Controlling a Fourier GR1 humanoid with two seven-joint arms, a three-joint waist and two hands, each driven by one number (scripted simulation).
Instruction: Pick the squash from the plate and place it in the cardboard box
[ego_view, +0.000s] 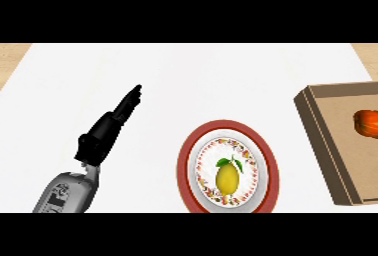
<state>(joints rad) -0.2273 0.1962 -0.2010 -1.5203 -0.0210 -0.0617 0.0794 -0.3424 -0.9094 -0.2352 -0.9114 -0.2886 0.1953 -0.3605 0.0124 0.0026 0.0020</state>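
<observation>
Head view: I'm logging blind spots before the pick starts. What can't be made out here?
- Right hand: in no part of the head view.
- Cardboard box: its right part is cut off by the view's right edge.
- Orange thing in the box: cut by the same edge, so what it is stays unclear.
- Plate: its lower rim is cut off at the bottom edge.
- Left hand: seen edge-on, fingers straight; its palm side is hidden.

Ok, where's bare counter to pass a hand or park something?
Bare: the wide stretch beyond the plate, between the left hand and the box, and the strip between hand and plate. Tight: the gap between plate and box. In the box, an orange object sits at the right edge.
</observation>
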